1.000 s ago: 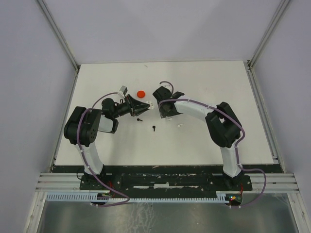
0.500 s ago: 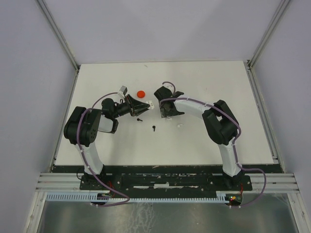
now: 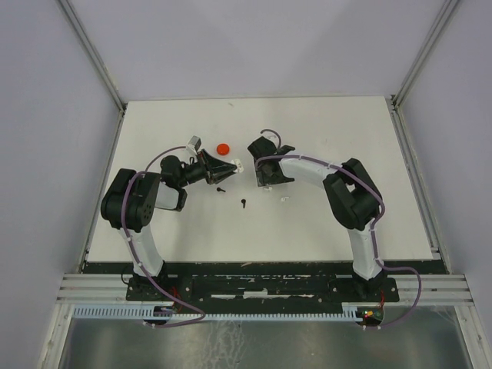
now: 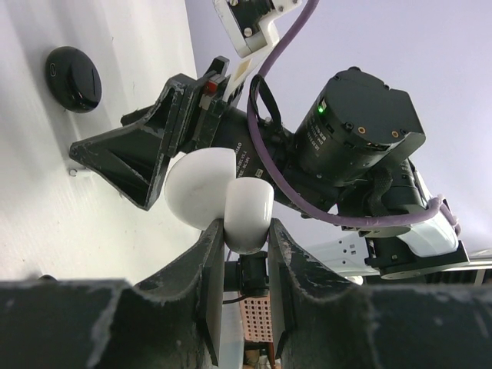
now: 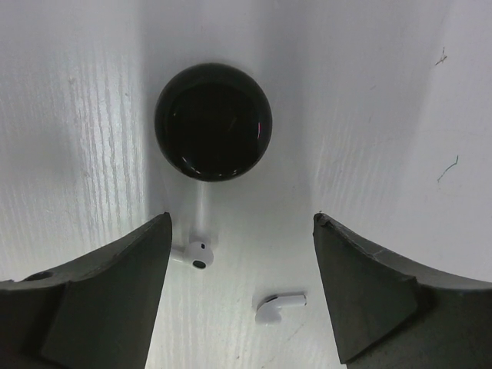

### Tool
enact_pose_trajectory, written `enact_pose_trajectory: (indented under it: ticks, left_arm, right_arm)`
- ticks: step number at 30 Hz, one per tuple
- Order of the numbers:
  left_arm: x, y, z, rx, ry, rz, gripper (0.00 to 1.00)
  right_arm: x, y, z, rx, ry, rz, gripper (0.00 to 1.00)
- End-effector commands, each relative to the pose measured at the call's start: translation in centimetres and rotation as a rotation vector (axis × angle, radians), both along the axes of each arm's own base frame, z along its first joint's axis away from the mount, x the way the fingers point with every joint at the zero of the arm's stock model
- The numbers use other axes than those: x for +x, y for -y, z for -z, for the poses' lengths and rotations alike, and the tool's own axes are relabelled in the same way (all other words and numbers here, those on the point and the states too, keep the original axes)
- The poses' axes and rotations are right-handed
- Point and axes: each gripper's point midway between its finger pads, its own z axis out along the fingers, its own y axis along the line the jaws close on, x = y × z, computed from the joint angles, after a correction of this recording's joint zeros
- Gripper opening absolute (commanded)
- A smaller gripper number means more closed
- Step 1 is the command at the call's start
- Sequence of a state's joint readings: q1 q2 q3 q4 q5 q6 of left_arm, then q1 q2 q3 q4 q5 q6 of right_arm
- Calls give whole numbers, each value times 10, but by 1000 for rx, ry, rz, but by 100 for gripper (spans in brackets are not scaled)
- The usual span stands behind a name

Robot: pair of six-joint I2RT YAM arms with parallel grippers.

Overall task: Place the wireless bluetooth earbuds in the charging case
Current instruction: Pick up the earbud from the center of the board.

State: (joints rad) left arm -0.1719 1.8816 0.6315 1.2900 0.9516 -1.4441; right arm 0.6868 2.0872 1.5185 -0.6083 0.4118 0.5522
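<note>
Judging from these views, looks barely begun: no earbud seen inside the charging case (image 4: 219,192), so all of the inserting remains. Shows the left gripper (image 4: 244,234) pinched narrow on that white case, holding it off the surface (image 3: 346,138) near the middle, a little toward the far edge and the left edge. Shows the right gripper (image 5: 242,231) spread wide with nothing in it, poised over a white earbud (image 5: 197,254) close to 1 finger and a second white earbud (image 5: 280,304) lying within the gap. Leaves a black earbud (image 3: 221,188) and another black earbud (image 3: 243,204) loose on the surface, nearer the near edge than both grippers and well apart from the case.

Looks like an open clamshell, yet turns its hollow away from the left wrist camera, so cannot confirm empty slots. Reduces the case to a white speck in the top view. Finds no red earbud anywhere, only a red disc (image 3: 224,148) toward the far edge. Cannot settle what the black disc (image 5: 213,121) beyond the white earbuds is. Hides that disc under the right arm from above.
</note>
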Motion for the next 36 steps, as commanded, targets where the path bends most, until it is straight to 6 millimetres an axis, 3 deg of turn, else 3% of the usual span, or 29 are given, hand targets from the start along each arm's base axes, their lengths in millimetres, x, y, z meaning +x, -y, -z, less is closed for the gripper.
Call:
enact_pose_trajectory:
  ticks: [1,17,36]
  left_arm:
    - [-3,-2,-22,-28,69,12,17]
    - [-5,-2,-22,-26,70,9,17]
    - [-5,-2,-21,-22,65,9,17]
  right_arm:
    - [-13,5,-5,1,-20,-27,82]
    - [-29,12,-12,-13,-34,-73,81]
    - [-30,-9,-3,72,-72,-92,59]
